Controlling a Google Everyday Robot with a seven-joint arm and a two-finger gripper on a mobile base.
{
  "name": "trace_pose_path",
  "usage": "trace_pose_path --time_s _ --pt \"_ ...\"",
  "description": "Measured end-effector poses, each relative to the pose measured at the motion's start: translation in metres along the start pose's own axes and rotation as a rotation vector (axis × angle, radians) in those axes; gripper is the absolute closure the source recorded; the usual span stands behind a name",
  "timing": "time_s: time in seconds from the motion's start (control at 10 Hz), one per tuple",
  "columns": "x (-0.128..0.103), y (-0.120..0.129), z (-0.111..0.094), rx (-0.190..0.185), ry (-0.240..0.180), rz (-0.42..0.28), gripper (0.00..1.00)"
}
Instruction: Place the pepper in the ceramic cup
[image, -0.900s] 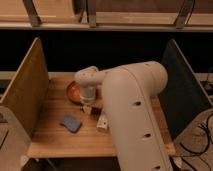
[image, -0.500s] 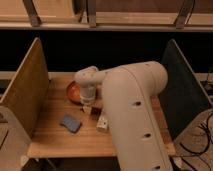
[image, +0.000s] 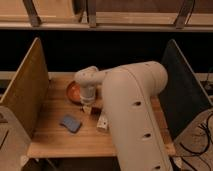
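My gripper (image: 89, 104) hangs from the white wrist over the middle of the wooden table (image: 55, 140), just in front of the orange-red bowl (image: 74, 91). A small dark red piece, the pepper (image: 95, 110), shows right below and beside the gripper's tip; I cannot tell whether it is held or lying on the table. A small pale cup-like object, apparently the ceramic cup (image: 102, 123), stands just in front of the pepper, partly hidden by my big white arm (image: 135, 110).
A blue-grey flat pad (image: 70, 123) lies on the table at front left. A wooden side panel (image: 27, 87) bounds the left, a dark panel (image: 182, 95) the right. My arm hides the table's right half.
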Motion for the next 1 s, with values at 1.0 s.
trace_pose_path --time_s 1.0 --pt "-0.003 -0.015 -0.027 0.074 0.050 -0.024 0.96"
